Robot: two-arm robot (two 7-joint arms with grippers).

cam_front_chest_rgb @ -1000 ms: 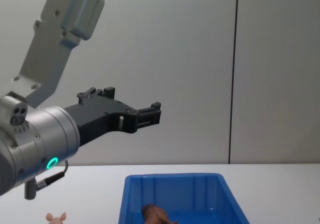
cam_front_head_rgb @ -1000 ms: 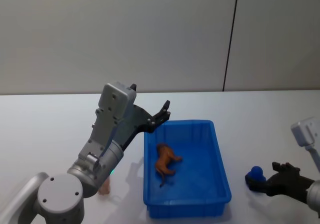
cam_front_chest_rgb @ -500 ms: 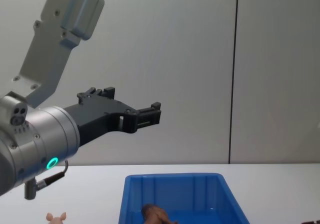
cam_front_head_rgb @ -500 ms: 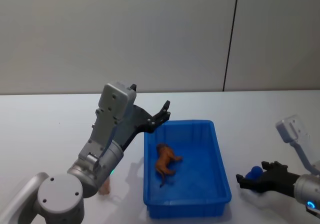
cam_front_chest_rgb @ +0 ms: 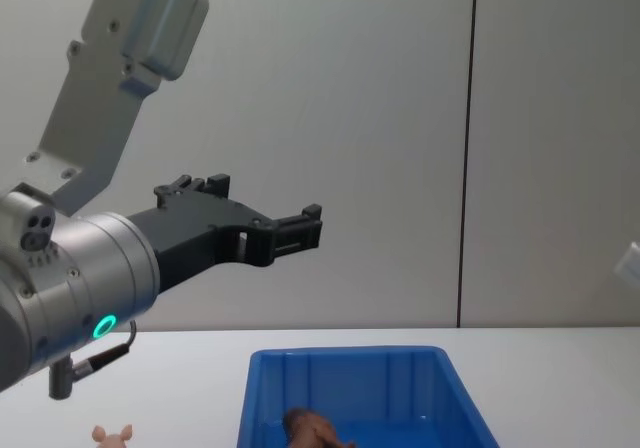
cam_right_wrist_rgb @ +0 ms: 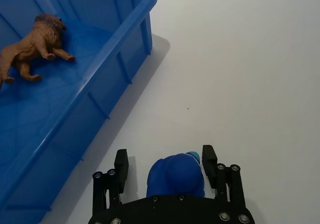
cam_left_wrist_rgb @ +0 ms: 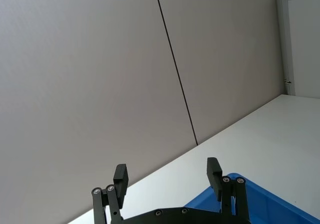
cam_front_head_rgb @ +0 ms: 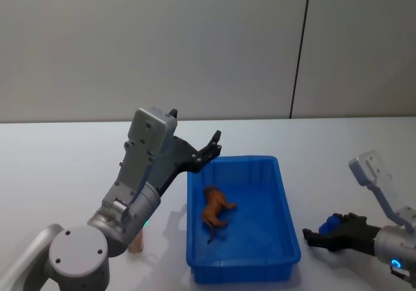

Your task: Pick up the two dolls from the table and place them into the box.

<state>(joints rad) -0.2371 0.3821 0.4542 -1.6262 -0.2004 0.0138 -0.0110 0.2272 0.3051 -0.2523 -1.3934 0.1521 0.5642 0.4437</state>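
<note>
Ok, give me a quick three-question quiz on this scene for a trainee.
1. True or false: the brown doll lies inside the box.
2. Where is the pink doll? A: in the box. B: on the table, left of the box. C: on the box's rim.
3. What colour is the object inside the open right pincer?
Key: 1 true; 2 B; 3 blue.

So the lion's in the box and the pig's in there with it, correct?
Not quite. The lion is in the box, but the pig stands on the table, outside the box on its left. The chest view shows it.
</note>
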